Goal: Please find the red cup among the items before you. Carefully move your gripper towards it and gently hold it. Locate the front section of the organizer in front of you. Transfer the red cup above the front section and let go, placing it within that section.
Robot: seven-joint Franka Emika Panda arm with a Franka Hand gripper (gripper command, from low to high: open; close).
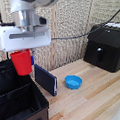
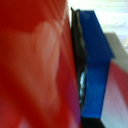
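Note:
The red cup (image 1: 21, 63) hangs upright in my gripper (image 1: 20, 53), which is shut on its upper part, with a blue finger (image 1: 32, 59) showing beside it. The cup is held in the air above the black fabric organizer (image 1: 17, 100), over its rear part near the divider (image 1: 15, 91). In the wrist view the red cup (image 2: 35, 65) fills most of the picture, very close and blurred. One blue fingertip shows beside the cup.
A flat dark-blue slab (image 1: 46, 79) stands on edge against the organizer's side. A shallow blue bowl (image 1: 73, 82) lies on the wooden table (image 1: 93, 99). A glossy black appliance (image 1: 105, 46) stands at the exterior view's right.

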